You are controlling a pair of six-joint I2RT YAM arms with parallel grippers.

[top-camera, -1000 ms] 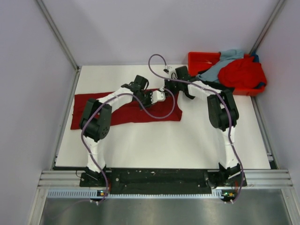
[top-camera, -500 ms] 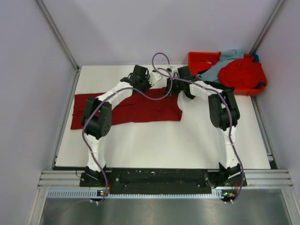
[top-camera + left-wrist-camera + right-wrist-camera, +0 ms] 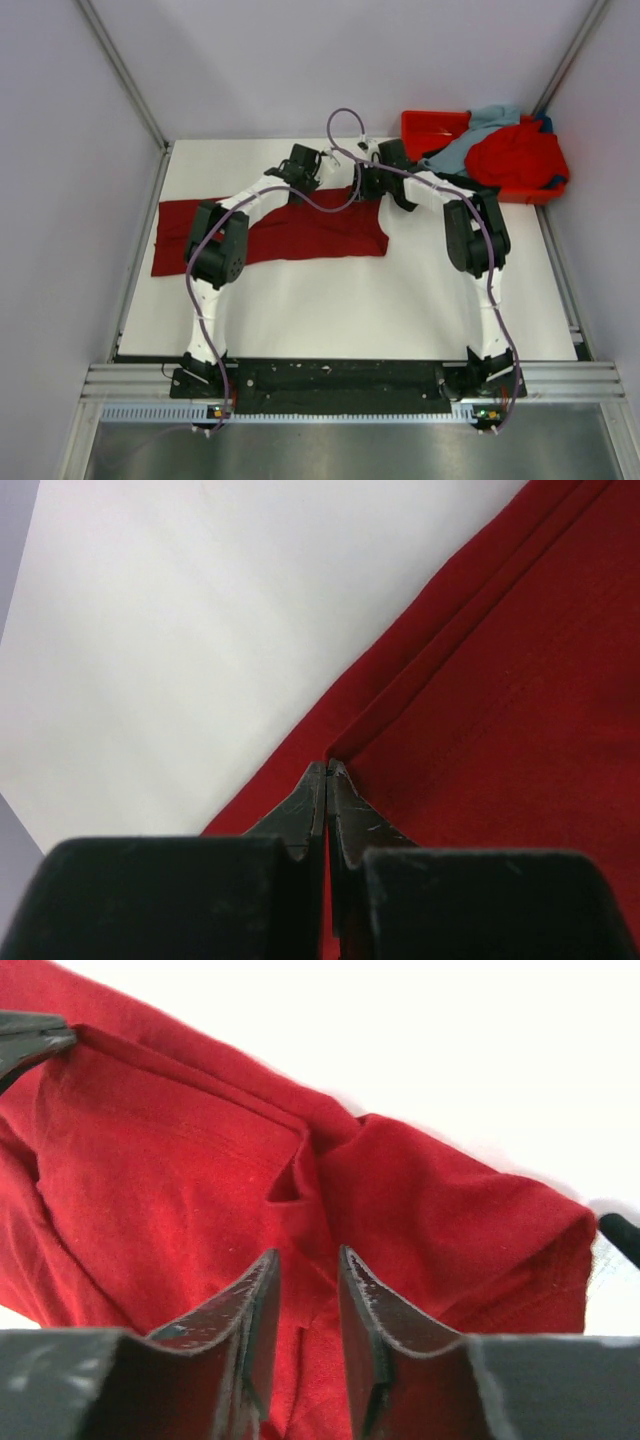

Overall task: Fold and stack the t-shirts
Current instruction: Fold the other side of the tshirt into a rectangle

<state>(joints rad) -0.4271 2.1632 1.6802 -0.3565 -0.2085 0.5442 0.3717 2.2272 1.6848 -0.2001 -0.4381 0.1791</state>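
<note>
Presently, a dark crimson short-sleeved cloth t-shirt (image 3: 320, 235) is seen spread flat across the left and middle of the white desk (image 3: 350, 310), with its long side running left to right. Both arms are stretched over it towards its far edge, the left arm crossing above the cloth and the right arm coming in from the right end.

The left hand (image 3: 327, 780) is pressed fully closed. A thin folded edge of the crimson cloth is caught at its very tips, a little in from the bare desk, with a strip of the shirt between. In the right wrist view, a dark finger (image 3: 30, 1035) of that hand is seen at the upper left, with the cloth edge drawn up to it.

The right hand (image 3: 305, 1300) is set narrow over the shirt's right end. Its jaws are only slightly apart, and crimson cloth is seen in the gap. A small pucker is raised in the cloth just beyond the tips. Whether the cloth is actually clamped cannot be told.

At the far right corner of the desk, a rigid orange-red plastic tray (image 3: 425, 122) is placed well apart from the crimson shirt. A pale grey-blue shirt (image 3: 470, 135) and a bright red shirt (image 3: 515, 155) are heaped in it unfolded, both spilling over its rim.
</note>
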